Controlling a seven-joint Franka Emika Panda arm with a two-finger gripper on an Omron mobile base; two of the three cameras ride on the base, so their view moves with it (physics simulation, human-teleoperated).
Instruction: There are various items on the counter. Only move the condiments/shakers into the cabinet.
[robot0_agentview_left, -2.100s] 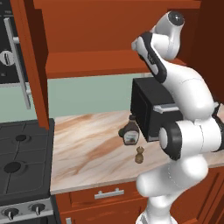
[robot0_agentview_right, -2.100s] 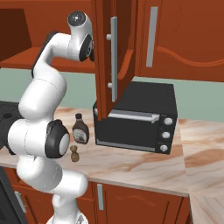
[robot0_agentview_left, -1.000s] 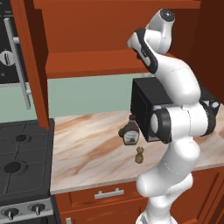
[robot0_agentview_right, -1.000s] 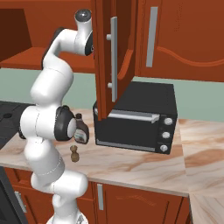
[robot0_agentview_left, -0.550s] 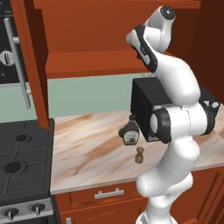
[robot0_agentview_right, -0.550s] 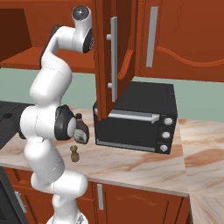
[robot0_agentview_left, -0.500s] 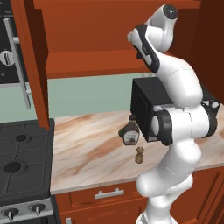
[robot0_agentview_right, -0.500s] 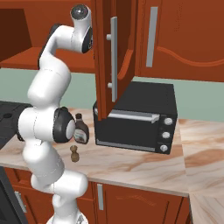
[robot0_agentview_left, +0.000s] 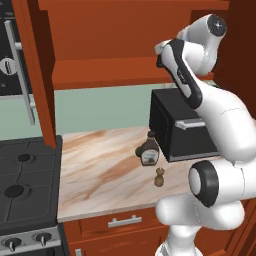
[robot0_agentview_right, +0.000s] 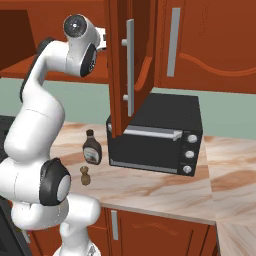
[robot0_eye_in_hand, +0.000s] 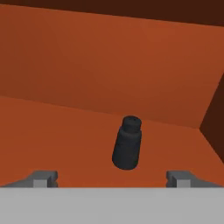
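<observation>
In the hand view a short black shaker stands free on the red-brown cabinet shelf, a little ahead of my gripper. The gripper is open, its fingertips wide apart and touching nothing. On the counter the dark brown bottle stands just left of a black oven, with the small tan wooden shaker in front of it. The right base view also has the bottle and the tan shaker. My arm reaches up to the cabinet.
A black toaster oven sits on the counter under the cabinet. The open cabinet door hangs above the oven's left end. A black stove top lies left of the counter. Drawer fronts with silver handles run below the counter edge.
The arm's upper links have shifted slightly at the cabinet. The bottle and the tan shaker on the counter have not moved.
</observation>
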